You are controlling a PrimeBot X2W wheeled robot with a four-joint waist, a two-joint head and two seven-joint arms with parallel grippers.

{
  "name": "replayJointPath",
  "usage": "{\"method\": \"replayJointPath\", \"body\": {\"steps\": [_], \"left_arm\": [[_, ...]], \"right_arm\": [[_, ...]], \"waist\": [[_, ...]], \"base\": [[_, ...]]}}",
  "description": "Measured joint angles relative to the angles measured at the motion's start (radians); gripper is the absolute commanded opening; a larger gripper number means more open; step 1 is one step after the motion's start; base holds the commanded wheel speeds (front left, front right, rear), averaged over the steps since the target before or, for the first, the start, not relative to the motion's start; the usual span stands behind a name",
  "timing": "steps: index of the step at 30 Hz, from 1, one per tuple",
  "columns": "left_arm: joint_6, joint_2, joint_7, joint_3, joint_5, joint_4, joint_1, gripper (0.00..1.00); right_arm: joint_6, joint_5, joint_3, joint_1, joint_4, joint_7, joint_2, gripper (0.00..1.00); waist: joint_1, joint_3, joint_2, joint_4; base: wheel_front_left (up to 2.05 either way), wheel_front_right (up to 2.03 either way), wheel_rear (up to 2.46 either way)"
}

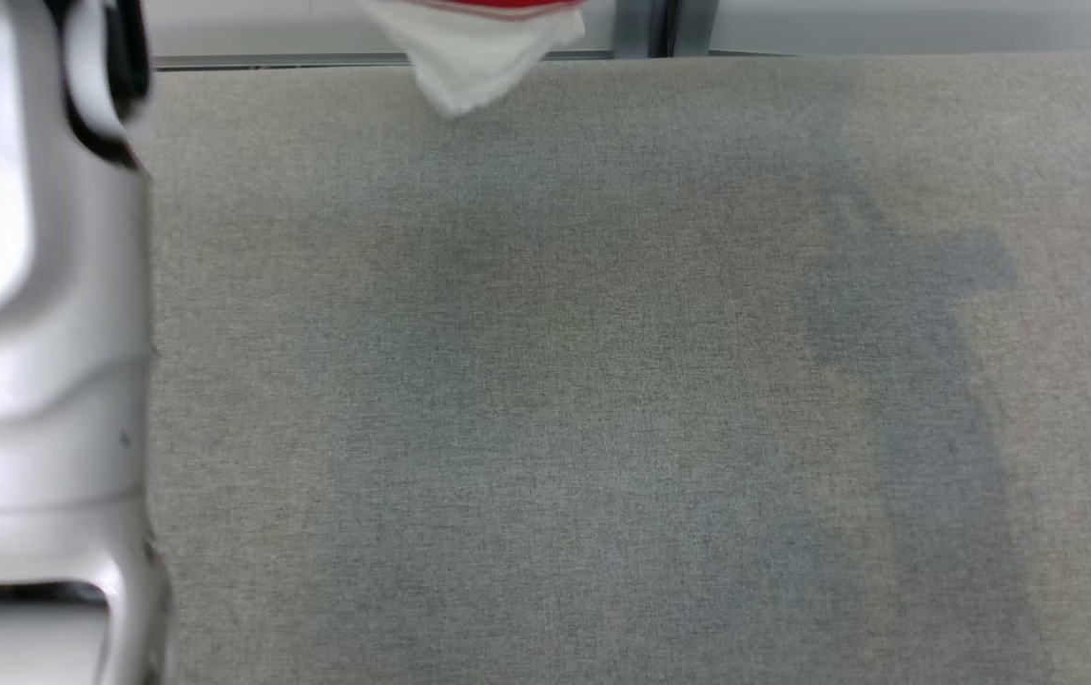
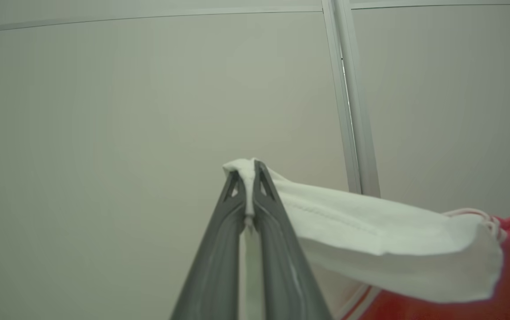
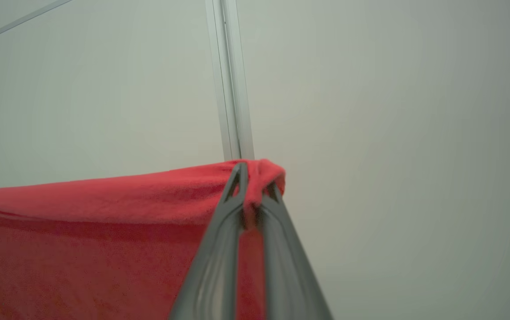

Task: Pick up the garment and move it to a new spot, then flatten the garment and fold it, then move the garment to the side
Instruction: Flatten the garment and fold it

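While both claws grip the garment (image 1: pixel 478 52) and hold it up off the surface, the step in hand looks like the carry to a new spot, or the very start of laying it down to flatten. In the left wrist view the left claw (image 2: pixel 249 165) is shut tight on a fold of the white cloth (image 2: pixel 370 235), which pokes out just past the fingertips and runs off sideways toward the red part. In the right wrist view the right claw (image 3: pixel 255 171) is clamped on a bunched corner of the red cloth (image 3: pixel 81 213), whose top edge stretches fairly taut away from it. Both wrist cameras face a pale wall (image 2: pixel 103 111), so I judge the claws to be raised and pointing outward, not down.

From the head, the garment's white lower tip hangs at the top of the picture, over the far edge of the grey counter (image 1: pixel 602 381); whether it touches I cannot tell. A pale forearm (image 1: pixel 31 333) stands along the left side.

The next move probably calls for lowering both claws together with the top edge stretched between them. The hanging hem would land first, then a draw toward the robot would spread the cloth without bunching. The thin pinch on the white fold may slip under tension.
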Motion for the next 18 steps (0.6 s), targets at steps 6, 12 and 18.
{"method": "replayJointPath", "body": {"steps": [6, 12, 18], "left_arm": [[0.0, -0.043, 0.0, 0.04, -0.028, -0.002, 0.273, 0.0], [-0.019, -0.086, 0.0, 0.1, -0.084, 0.044, 0.635, 0.0], [-0.021, -0.094, 0.0, 0.088, -0.203, 0.057, 0.894, 0.0]], "right_arm": [[0.0, 0.056, 0.045, 0.226, 0.058, -0.001, 0.017, 0.0], [0.0, 0.15, 0.089, 0.499, 0.095, -0.001, 0.048, 0.0], [0.001, 0.202, 0.123, 0.772, 0.106, 0.0, 0.089, 0.0]], "waist": [[0.0, -0.029, 0.0, 0.006], [-0.0001, -0.07, 0.0, 0.004], [-0.0003, -0.141, 0.0, 0.019]], "base": [[0.0, 0.0, 0.0], [0.0, 0.0, 0.0], [0.0, 0.0, 0.0]]}}
